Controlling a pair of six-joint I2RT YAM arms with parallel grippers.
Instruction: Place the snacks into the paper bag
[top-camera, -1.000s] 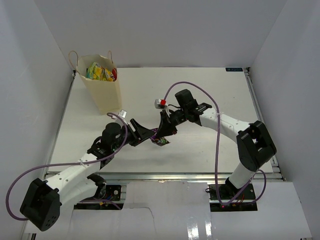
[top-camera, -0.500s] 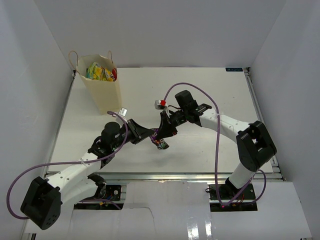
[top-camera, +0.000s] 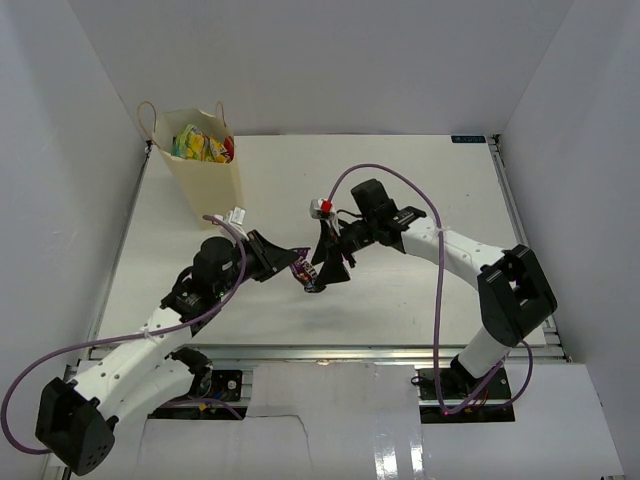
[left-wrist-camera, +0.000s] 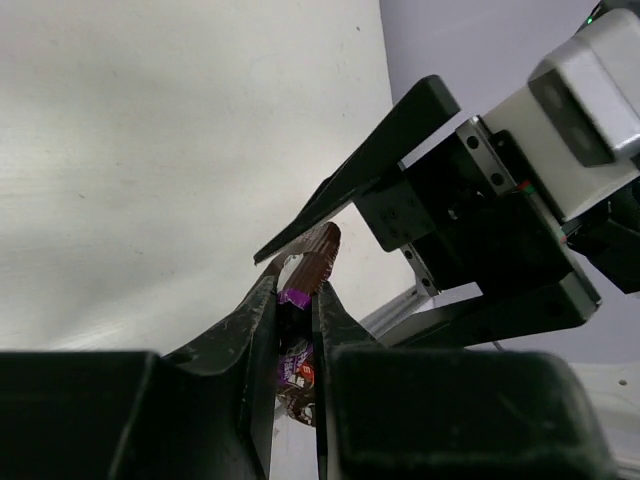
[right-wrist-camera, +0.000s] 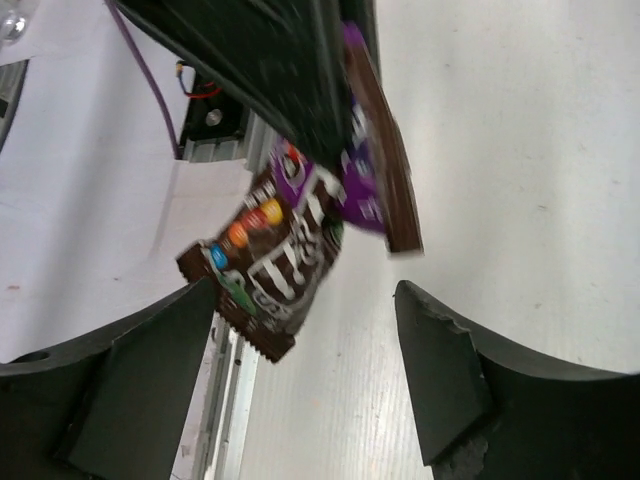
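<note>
My left gripper (top-camera: 296, 266) is shut on one small snack held above the table's middle: a dark brown and purple packet (right-wrist-camera: 275, 260) with coloured candy print. In the left wrist view it shows pinched between the jaws of the left gripper (left-wrist-camera: 297, 285). My right gripper (top-camera: 328, 268) stands open just to the packet's right; in its own view the right gripper (right-wrist-camera: 305, 290) has one finger on each side of the hanging packet without touching it. The paper bag (top-camera: 207, 190) stands upright at the far left, with yellow, green and red snacks (top-camera: 200, 146) inside.
White walls close in the table (top-camera: 400, 190) on the left, back and right. An aluminium rail (top-camera: 330, 352) runs along the near edge by the arm bases. Purple cables loop over both arms.
The left gripper shut on the packet and the right gripper opened, letting it go. The left arm has drawn back to the left and lifted it slightly.
</note>
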